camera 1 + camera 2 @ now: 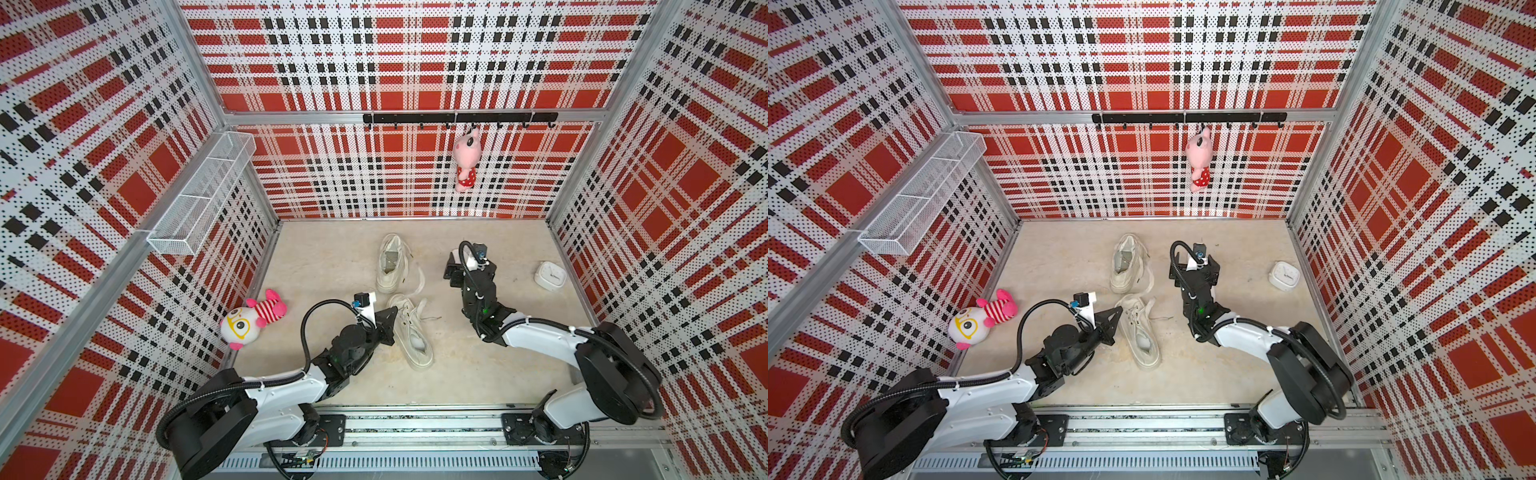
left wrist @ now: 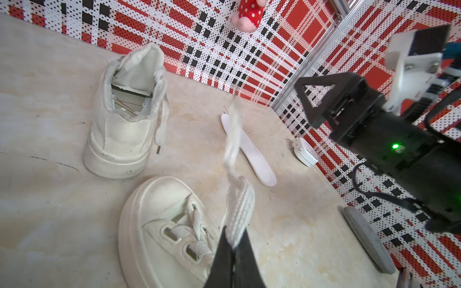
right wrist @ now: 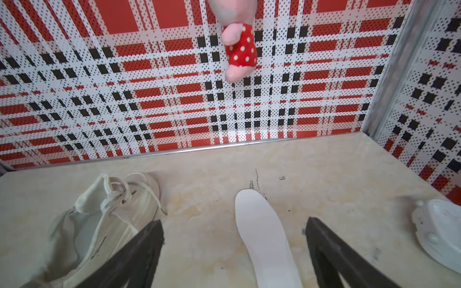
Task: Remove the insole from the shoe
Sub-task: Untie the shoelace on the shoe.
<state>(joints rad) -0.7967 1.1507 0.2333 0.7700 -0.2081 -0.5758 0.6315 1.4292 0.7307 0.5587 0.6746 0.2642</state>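
Now, my right gripper (image 3: pixel 234 220): the fingers stand wide apart and hold nothing; it hangs well above the insole.
Insole (image 3: pixel 264 237): outside of both shoes, flat on the table (image 3: pixel 336 174), between the far shoe (image 3: pixel 99 214) and the clock (image 3: pixel 439 232).
Insole axis: the long axis runs from the back wall toward my base, about parallel to the far shoe. One rounded end points at the back wall. The other end passes under my right wrist. Toe or heel, I cannot tell.
Insole in the top views: I cannot make it out, my right wrist is over it.
My left gripper (image 2: pixel 234 245): closed tightly on the lace (image 2: pixel 239 207) of the near shoe (image 2: pixel 159 219); the lace rises from the shoe, and its upper part is blurred.
Shoes: both white, both toes toward the back wall; the near toe is close behind the far heel, not touching.
Beside the insole: the far shoe on one long side, the clock near on the other side.
Further away: a striped plush (image 1: pixel 249 318) on the table by the left wall, a pink plush (image 1: pixel 467 160) hanging on the back wall, and a wire basket (image 1: pixel 199 195).
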